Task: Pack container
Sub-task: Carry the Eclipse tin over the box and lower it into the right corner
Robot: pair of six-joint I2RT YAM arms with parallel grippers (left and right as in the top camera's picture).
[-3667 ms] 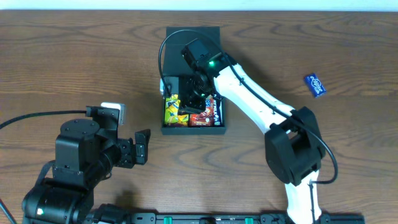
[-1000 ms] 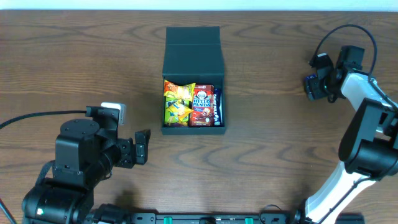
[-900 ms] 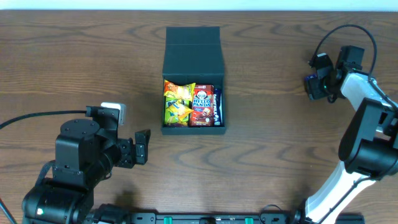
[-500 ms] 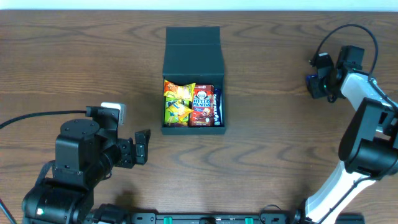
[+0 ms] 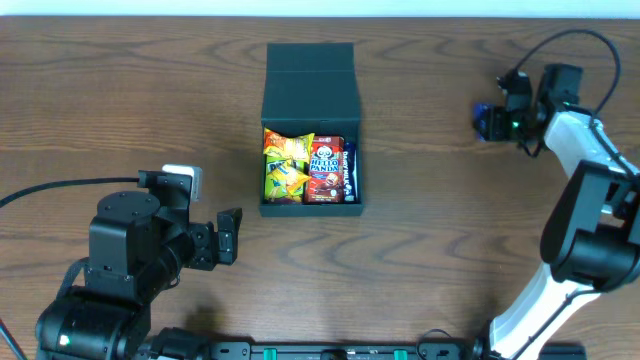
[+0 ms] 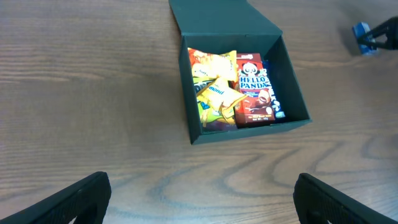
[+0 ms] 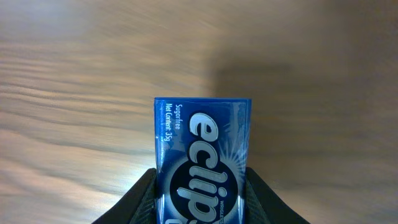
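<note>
The wooden worktop [image 5: 120,90] is carrying every item except the blue Eclipse packet. The black container [image 5: 310,85] is sitting at its middle rear, between the two arms. Its hinged lid is lying flat and open on the far side.

The left hand [image 5: 230,236] is hovering near the front left corner of the container. Its jaws are standing wide apart and holding nothing.

The right hand [image 5: 498,120] is hanging at the right rear of the worktop, well apart from the container. Its jaws are partly closed and pinching a blue Eclipse packet [image 7: 204,162] by its two long sides.

Inside the container, a red Hello Panda box [image 5: 324,170] is lying in the middle. Yellow snack packets [image 5: 285,165] are filling the left part. A dark blue bar [image 5: 349,172] is lying against the right wall.
</note>
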